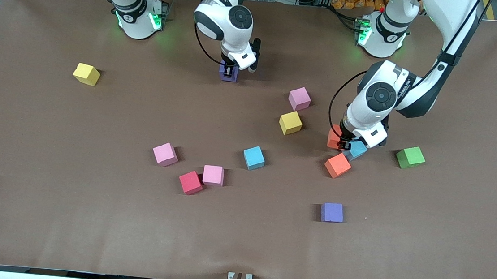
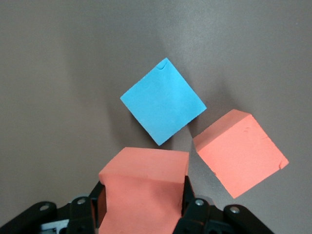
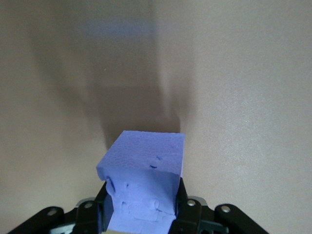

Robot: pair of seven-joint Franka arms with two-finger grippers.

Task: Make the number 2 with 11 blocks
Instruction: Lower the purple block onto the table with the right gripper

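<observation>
I have both tools loaded. My left tool [image 1: 350, 144] sits right of centre in the front view, clamped on an orange block [image 2: 144, 190]; the left wrist view shows the foam squeezed between the two fingers. Close under it lie a light blue block [image 2: 163, 101] and a second orange block [image 1: 337, 165], both loose on the table [image 1: 20, 227]. My right tool [image 1: 232, 66], at upper centre, is shut on a purple block [image 3: 144, 180], the foam dented by the grip.

Nothing resembling a 2 is laid out yet. The other blocks are scattered: a pink [image 1: 299, 98] and a yellow [image 1: 291, 122] just above centre, another light blue [image 1: 254, 157] at centre, two pinks [image 1: 165, 154] [image 1: 213, 175] and a red [image 1: 190, 182] lower left of centre, a purple [image 1: 332, 212] lower right.

To do this well, I would lift the left block straight up before moving sideways, so it does not drag its two neighbours, and set each block down square, faces aligned. The green cube [image 1: 410, 157] stays out.
</observation>
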